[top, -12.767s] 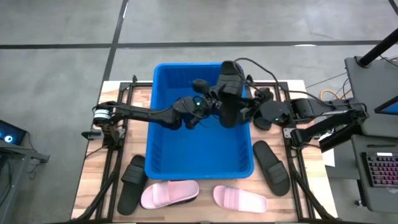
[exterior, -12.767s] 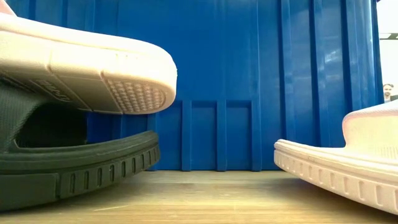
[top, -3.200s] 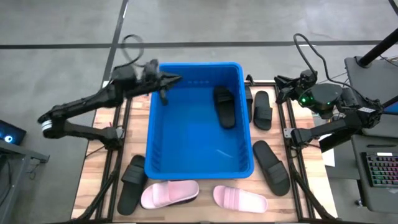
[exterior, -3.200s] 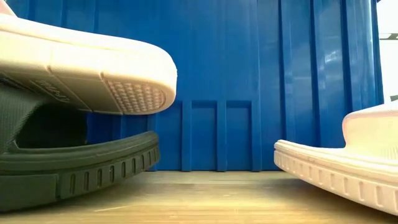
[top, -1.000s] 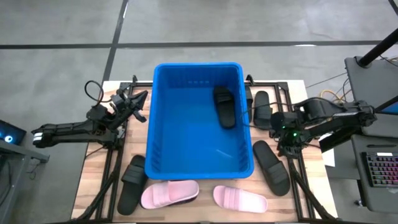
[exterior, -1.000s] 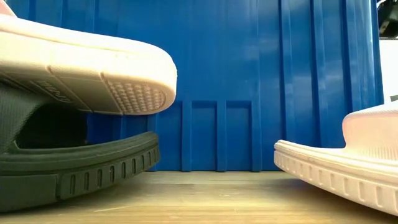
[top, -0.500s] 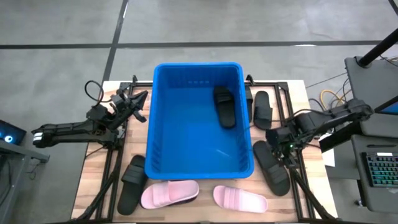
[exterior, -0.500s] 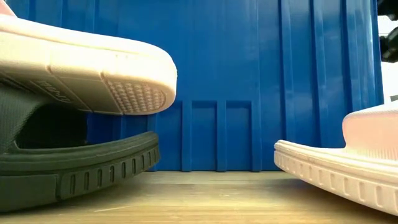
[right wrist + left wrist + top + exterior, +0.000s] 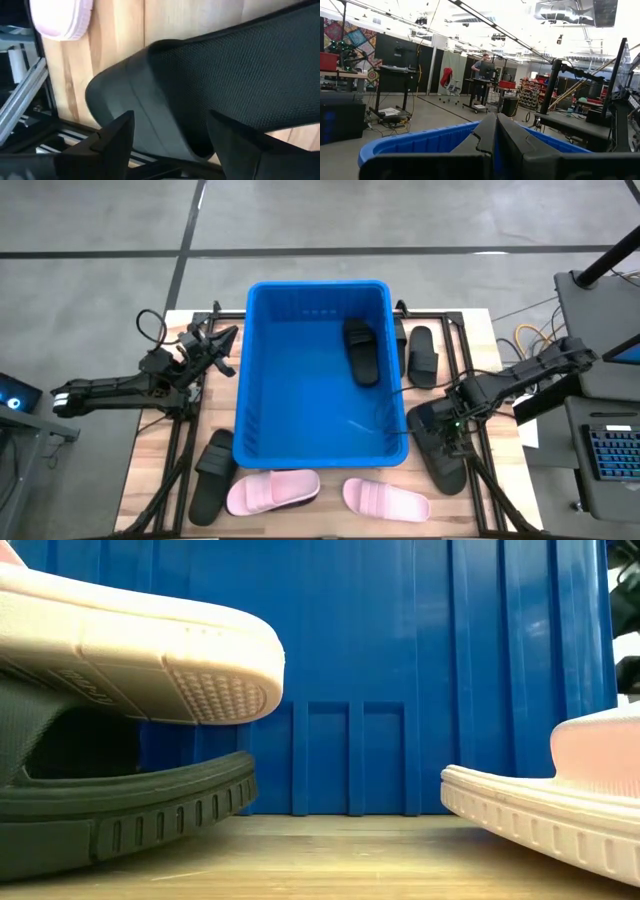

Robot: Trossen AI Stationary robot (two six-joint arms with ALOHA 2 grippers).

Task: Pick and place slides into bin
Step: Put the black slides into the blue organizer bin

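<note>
The blue bin [image 9: 320, 430] stands mid-table with one black slide [image 9: 362, 352] lying inside it. My right gripper [image 9: 172, 125] is open, low over another black slide [image 9: 444, 465] to the right of the bin. Its fingers point steeply down on either side of that slide's rounded edge [image 9: 135, 100]; I see no touch. A third black slide [image 9: 423, 355] lies farther back on the right. A fourth [image 9: 212, 472] lies at the near left, with one pink slide [image 9: 272, 490] beside it resting partly on another black slide. A second pink slide [image 9: 386, 498] lies on the table. My left gripper [image 9: 215, 345] is shut, waiting left of the bin.
Black metal frame rails [image 9: 470, 380] run along both sides of the bin on the wooden table [image 9: 490, 340]. In the low view the bin's near wall [image 9: 400, 670] fills the background between the slides. A person stands far off in the room [image 9: 482, 75].
My right gripper has come down and toward the table's near edge, from beside the bin's right wall to just above the black slide lying there. The bin has not moved, but one black slide, held up over it before, now lies inside it.
</note>
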